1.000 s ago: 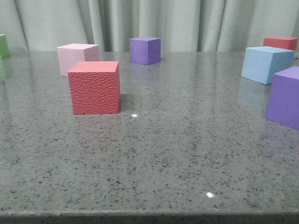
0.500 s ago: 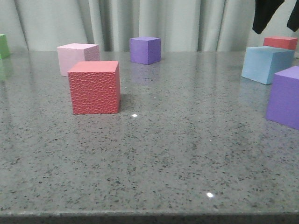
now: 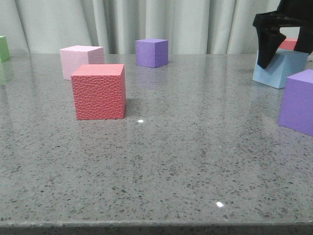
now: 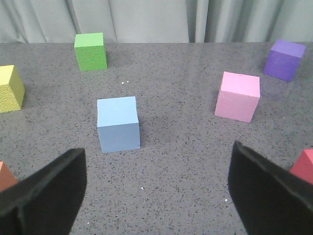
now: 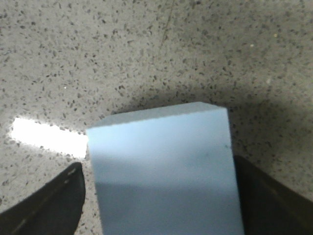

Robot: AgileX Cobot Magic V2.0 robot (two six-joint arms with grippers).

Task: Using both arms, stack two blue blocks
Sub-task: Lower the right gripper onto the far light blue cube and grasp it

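Nothing is stacked yet; I judge the task to be at its very start, with both blue blocks sitting apart on the grey table (image 3: 195, 161).

My right gripper (image 3: 286, 46) hangs over the blue block on the far right (image 3: 276, 73), just in front of a red cube at the table's back edge (image 3: 288, 44). In my right wrist view that block (image 5: 164, 166) fills the space between my two fingers, one dark pad (image 5: 49, 205) on each side of it. The jaws are spread wider than the block, with a sliver of table showing on either side, so I am straddling it and not gripping it. Whether the pads already touch the table I cannot tell.

My left gripper (image 4: 156, 191) is also wide apart and holds nothing. Its camera looks over the other blue block (image 4: 118, 123), which stands alone on the table, well clear of the green cube (image 4: 91, 51), the yellow cube (image 4: 10, 88) and the pink cube (image 4: 238, 96). That block does not appear in the front view.

Left to do, as I judge it: close my right jaws on the block under them, lift it, take hold of the second block with my left, bring the two together and set one squarely on top of the other. A purple cube (image 3: 298, 100) stands near my right arm, on the near side, so I should lift straight up before travelling.
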